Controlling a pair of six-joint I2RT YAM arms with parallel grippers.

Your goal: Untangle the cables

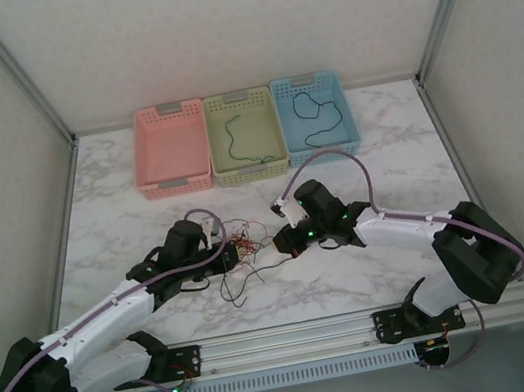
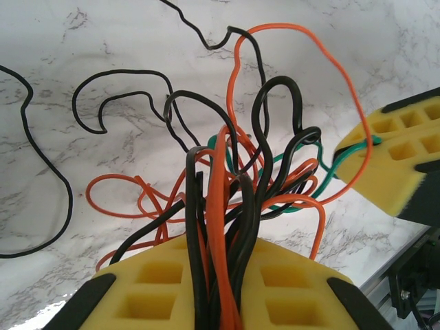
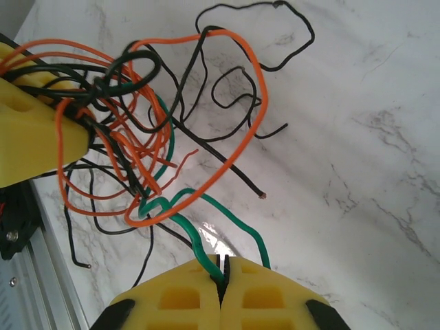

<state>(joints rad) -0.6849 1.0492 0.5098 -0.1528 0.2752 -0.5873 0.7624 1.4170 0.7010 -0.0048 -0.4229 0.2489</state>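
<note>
The cables (image 1: 244, 257) lie in a tangle on the table (image 1: 402, 181), just toward 6 o'clock of its centre. The left gripper (image 2: 220, 275), at the tangle's 9 o'clock, is clamped on a bundle of black and orange strands. The right gripper (image 3: 221, 278), at 3 o'clock, pinches the green cable (image 3: 196, 244) (pads nearly meeting). At 12 o'clock, the green basket (image 1: 272, 167) and the blue basket (image 1: 335, 150) each hold one black cable.
</note>
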